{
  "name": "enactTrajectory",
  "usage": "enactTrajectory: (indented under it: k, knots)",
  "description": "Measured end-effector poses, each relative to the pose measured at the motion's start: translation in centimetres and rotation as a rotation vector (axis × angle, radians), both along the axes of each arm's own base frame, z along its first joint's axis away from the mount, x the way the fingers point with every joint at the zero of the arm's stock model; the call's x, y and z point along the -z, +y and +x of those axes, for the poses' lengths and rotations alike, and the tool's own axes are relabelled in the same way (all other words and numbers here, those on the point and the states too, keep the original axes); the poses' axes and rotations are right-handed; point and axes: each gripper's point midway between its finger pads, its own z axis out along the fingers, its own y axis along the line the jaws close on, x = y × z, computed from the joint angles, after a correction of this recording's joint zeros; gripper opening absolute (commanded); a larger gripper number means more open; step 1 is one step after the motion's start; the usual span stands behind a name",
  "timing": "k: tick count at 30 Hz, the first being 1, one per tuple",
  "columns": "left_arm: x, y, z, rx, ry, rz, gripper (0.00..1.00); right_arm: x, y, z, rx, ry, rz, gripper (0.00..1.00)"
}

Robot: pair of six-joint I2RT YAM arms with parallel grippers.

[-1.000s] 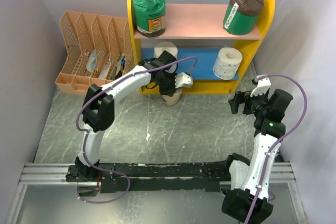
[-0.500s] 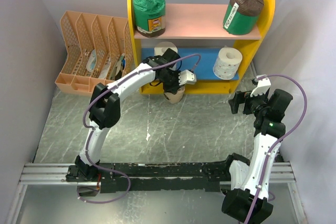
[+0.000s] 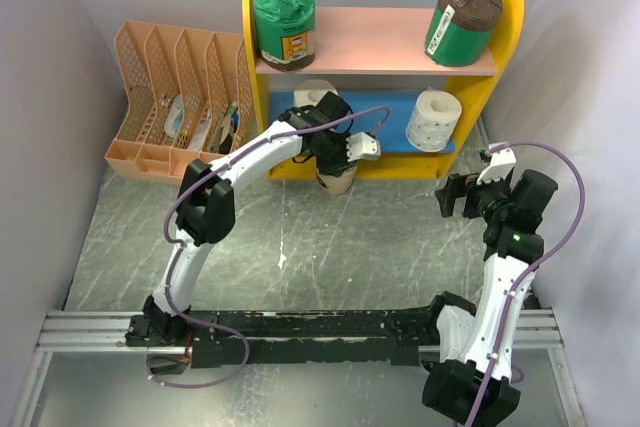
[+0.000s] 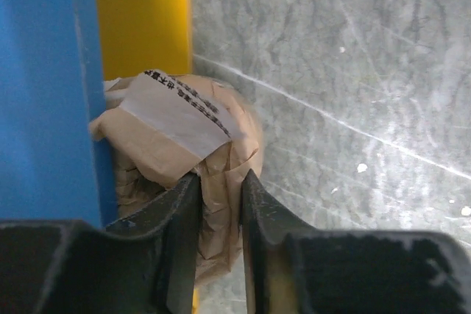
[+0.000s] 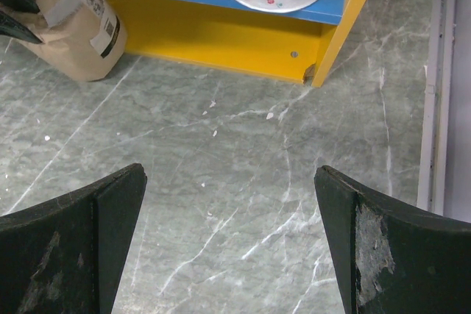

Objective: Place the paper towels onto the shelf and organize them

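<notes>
On bench [image 3: 350, 247]: shelf [image 3: 505, 7] at back w/ 2 green-wrapped rolls [image 3: 284, 15] on pink board [image 3: 380, 37], 2 white rolls [image 3: 432, 119] on blue board [image 3: 385, 112]. Below, tan-brown roll [image 5: 77, 31] on bench, touching shelf's yellow front. At its top, left claw [image 4: 219, 182] narrow, letting go of its wrap; right claw [image 5: 229, 182] wide, empty.

Bright, even light, soft shadows; left pincer [image 4: 219, 182] blurs close to its lens.
</notes>
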Motion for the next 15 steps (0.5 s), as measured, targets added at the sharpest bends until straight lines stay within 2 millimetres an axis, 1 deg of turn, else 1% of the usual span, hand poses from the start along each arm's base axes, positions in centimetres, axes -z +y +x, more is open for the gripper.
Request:
enactTrajectory:
  k: [1,2,5,15]
  knots:
    - [-0.05,-0.02,0.22,-0.005,-0.012,0.003,0.89,-0.01,0.01,0.00,0.000,0.000,0.000,1.00]
    - [-0.18,-0.09,0.62,-0.004,-0.034,0.003,0.99,-0.01,0.00,0.00,0.000,0.000,0.000,1.00]
    - [0.00,-0.17,0.02,-0.012,-0.025,0.024,1.00,-0.01,0.01,0.00,0.000,0.000,0.000,1.00]
    - [0.24,-0.29,0.39,-0.017,-0.055,0.042,1.00,-0.04,0.01,-0.01,0.000,-0.002,-0.001,1.00]
